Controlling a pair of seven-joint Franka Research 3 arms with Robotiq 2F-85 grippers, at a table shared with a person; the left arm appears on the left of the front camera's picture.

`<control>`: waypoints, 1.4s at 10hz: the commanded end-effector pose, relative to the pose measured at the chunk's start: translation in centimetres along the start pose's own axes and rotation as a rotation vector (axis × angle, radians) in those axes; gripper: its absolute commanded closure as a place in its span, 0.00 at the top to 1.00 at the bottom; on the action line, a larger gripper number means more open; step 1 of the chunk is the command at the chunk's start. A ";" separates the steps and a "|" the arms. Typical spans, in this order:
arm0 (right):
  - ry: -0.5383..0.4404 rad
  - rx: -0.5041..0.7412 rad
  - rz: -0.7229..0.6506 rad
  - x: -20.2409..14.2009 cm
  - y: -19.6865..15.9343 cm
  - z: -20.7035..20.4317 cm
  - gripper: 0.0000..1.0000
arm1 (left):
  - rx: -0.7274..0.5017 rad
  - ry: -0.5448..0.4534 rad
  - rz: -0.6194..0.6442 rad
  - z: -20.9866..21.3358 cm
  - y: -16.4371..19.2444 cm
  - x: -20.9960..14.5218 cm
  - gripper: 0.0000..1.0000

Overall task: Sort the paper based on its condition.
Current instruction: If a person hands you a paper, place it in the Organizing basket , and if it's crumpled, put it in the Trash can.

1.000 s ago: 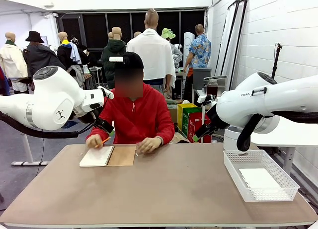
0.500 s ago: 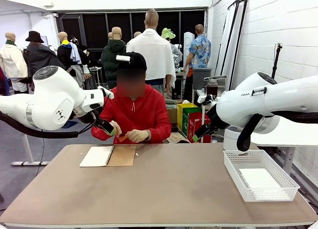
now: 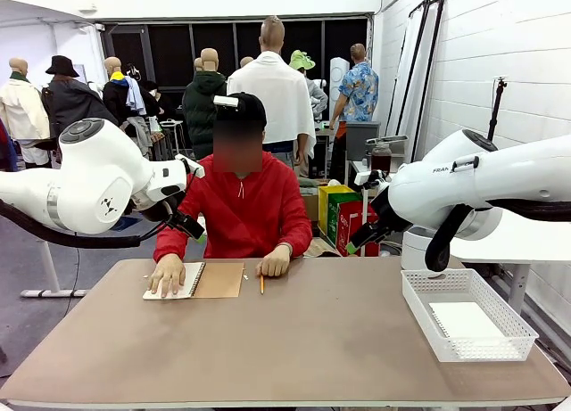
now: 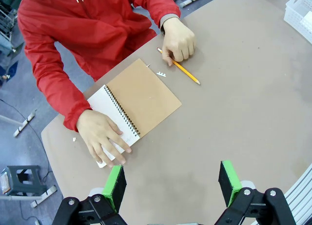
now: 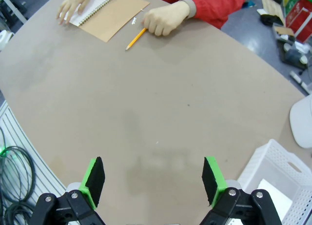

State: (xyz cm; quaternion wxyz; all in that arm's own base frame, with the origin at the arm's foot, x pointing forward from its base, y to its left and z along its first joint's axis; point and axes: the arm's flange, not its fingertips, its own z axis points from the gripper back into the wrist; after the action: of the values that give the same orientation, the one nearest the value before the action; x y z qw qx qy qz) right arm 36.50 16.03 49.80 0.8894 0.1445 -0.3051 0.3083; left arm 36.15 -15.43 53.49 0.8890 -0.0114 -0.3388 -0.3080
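From the front, the paper (image 3: 464,320) lies flat in the white basket (image 3: 473,349) at the bench's (image 3: 312,340) right end. The wrist views show the left jaws and right jaws spread wide, gripping nothing, above the bench.

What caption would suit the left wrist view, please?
Open left hand above table; person's palm on open notebook, pencil nearby.

Notebook (image 3: 217,281) far-left on table (image 3: 312,340), pencil (image 3: 261,283) just right of it; paper (image 3: 464,320) in basket (image 3: 486,349), right edge.
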 end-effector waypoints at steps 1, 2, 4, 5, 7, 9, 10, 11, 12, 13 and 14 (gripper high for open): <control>0.004 -0.002 0.004 0.0 0.1 0.0 1.00 | -0.001 0.003 0.002 0.0 0.1 -0.1 1.00; 0.004 -0.002 0.004 0.0 0.1 0.0 1.00 | -0.001 0.003 0.002 0.0 0.1 -0.1 1.00; 0.004 -0.002 0.004 0.0 0.1 0.0 1.00 | -0.001 0.003 0.002 0.0 0.1 -0.1 1.00; 0.004 -0.002 0.004 0.0 0.1 0.0 1.00 | -0.001 0.003 0.002 0.0 0.1 -0.1 1.00; 0.004 -0.002 0.004 0.0 0.1 0.0 1.00 | -0.001 0.003 0.002 0.0 0.1 -0.1 1.00; 0.004 -0.002 0.004 0.0 0.1 0.0 1.00 | -0.001 0.003 0.002 0.0 0.1 -0.1 1.00; 0.004 -0.002 0.004 0.0 0.1 0.0 1.00 | -0.001 0.003 0.002 0.0 0.1 -0.1 1.00; 0.004 -0.002 0.004 0.0 0.1 0.0 1.00 | -0.001 0.003 0.002 0.0 0.1 -0.1 1.00; 0.004 -0.002 0.004 0.0 0.1 0.0 1.00 | -0.001 0.003 0.002 0.0 0.1 -0.1 1.00; 0.004 -0.002 0.004 0.0 0.1 0.0 1.00 | -0.001 0.003 0.002 0.0 0.1 -0.1 1.00; 0.004 -0.002 0.004 0.0 0.1 0.0 1.00 | -0.001 0.003 0.002 0.0 0.1 -0.1 1.00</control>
State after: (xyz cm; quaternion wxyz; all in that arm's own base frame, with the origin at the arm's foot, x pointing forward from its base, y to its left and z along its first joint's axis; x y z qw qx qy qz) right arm 36.50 16.03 49.80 0.8894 0.1445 -0.3051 0.3083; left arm 36.15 -15.43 53.49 0.8890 -0.0114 -0.3388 -0.3080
